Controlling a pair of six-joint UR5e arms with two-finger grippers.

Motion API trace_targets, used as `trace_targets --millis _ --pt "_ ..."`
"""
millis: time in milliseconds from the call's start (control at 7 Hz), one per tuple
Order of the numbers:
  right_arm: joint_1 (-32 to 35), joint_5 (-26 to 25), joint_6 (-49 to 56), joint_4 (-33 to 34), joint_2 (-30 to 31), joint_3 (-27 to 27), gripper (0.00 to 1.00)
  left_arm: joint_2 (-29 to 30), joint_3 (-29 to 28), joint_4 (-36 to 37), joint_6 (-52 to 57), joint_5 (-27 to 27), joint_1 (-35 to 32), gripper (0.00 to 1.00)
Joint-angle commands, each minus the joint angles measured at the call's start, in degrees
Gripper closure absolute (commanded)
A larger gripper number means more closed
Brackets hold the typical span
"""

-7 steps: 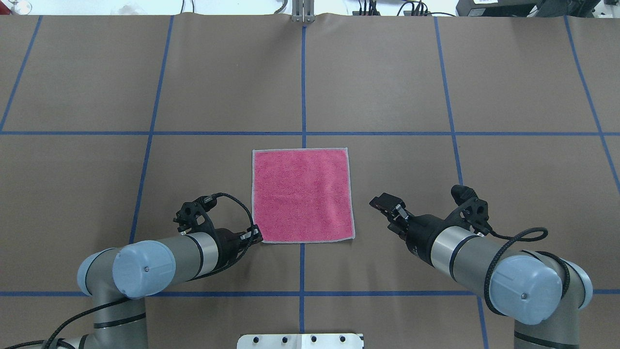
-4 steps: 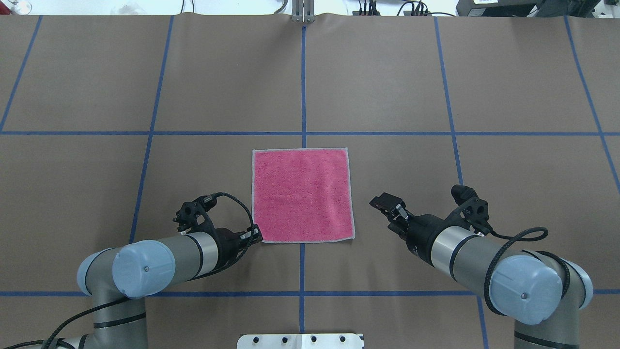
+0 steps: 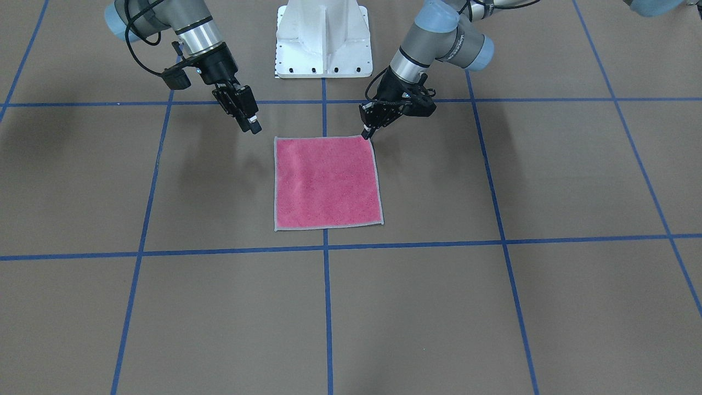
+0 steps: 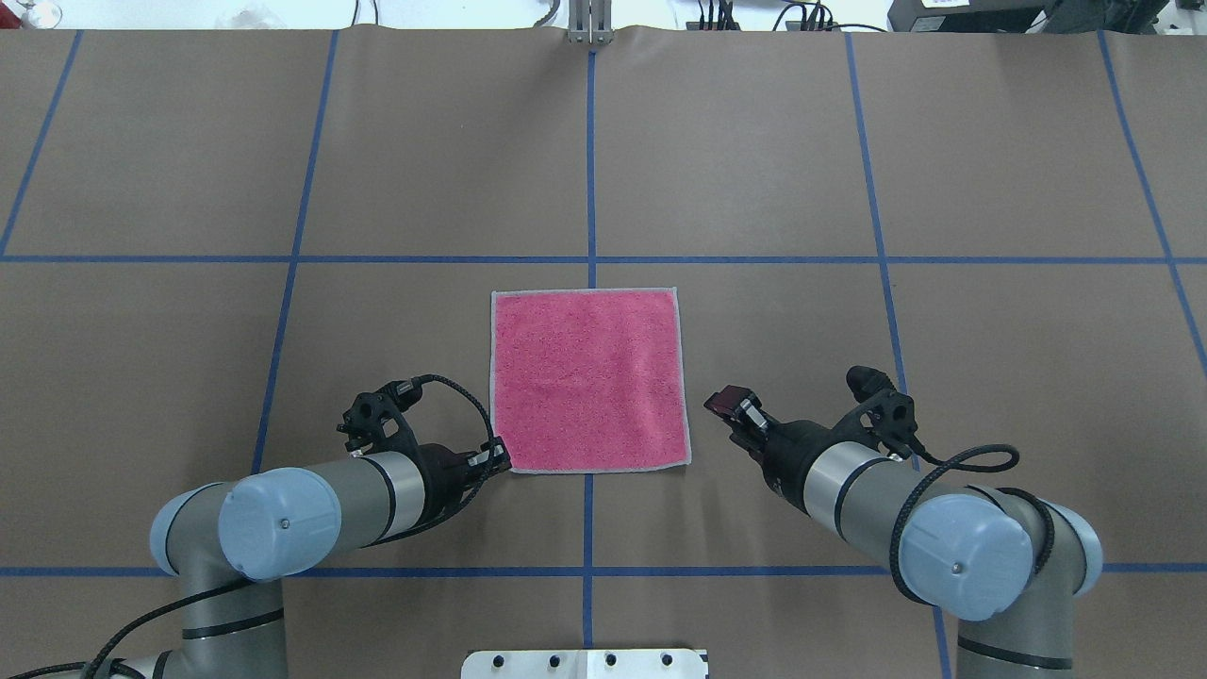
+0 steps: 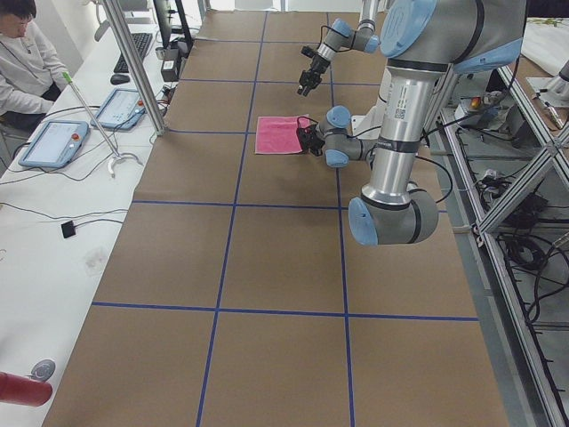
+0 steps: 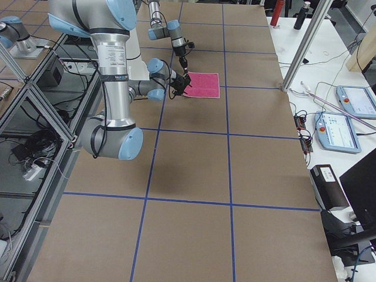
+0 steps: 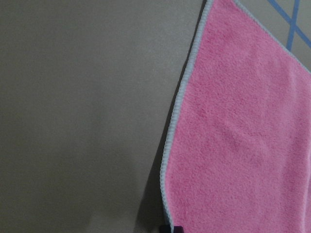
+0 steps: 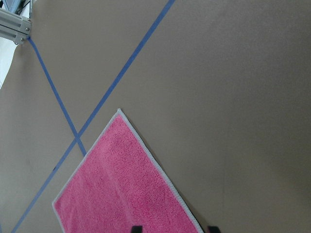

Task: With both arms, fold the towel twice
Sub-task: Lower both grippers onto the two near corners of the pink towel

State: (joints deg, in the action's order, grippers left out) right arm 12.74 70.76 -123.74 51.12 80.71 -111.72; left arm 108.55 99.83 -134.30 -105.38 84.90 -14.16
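Note:
The towel [image 4: 587, 377] lies flat, pink face up, on the brown table; it also shows in the front view [image 3: 326, 181]. My left gripper [image 4: 500, 459] is low at the towel's near-left corner, its tip [image 3: 366, 131] touching that corner. In the left wrist view its fingertips [image 7: 171, 228] are close together on the stitched edge, shut on the corner. My right gripper [image 4: 724, 404] is open and empty, held above the table just right of the towel's near-right corner [image 3: 249, 123]. In the right wrist view its fingertips [image 8: 137, 228] stand apart over that corner.
The white pedestal base [image 4: 585, 663] stands at the near edge behind the towel. Blue tape lines [image 4: 591, 170] grid the table. A metal bracket [image 4: 589, 24] sits at the far edge. An operator [image 5: 22, 62] and tablets are beside the table in the exterior left view.
My right arm has moved left and a little toward the robot, bringing its open gripper nearer the towel's near-right corner. The left arm and towel have not moved.

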Motion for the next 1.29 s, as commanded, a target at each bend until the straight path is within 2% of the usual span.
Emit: trace_targets --millis 0,286,429,571,1143 --pt "-0.3 0.1 -2.5 0.3 -3.9 4.5 0.39 0.0 0.0 0.0 0.0 0.0 0.0 1.00" --pt "-0.3 0.3 -4.3 0.4 -5.6 8.1 0.39 0.0 0.1 -0.1 0.0 0.0 -0.1 1.00" --pt "-0.4 0.4 -4.4 3.0 -6.9 8.8 0.40 0.0 0.1 0.0 0.0 0.0 -0.1 1.00" --pt "-0.5 0.4 -4.3 6.2 -8.2 8.8 0.40 0.0 0.1 -0.1 0.0 0.0 0.0 1.00" --pt "-0.9 1.9 -3.7 6.9 -6.6 7.9 0.38 0.0 0.0 -0.1 0.0 -0.1 0.0 1.00"
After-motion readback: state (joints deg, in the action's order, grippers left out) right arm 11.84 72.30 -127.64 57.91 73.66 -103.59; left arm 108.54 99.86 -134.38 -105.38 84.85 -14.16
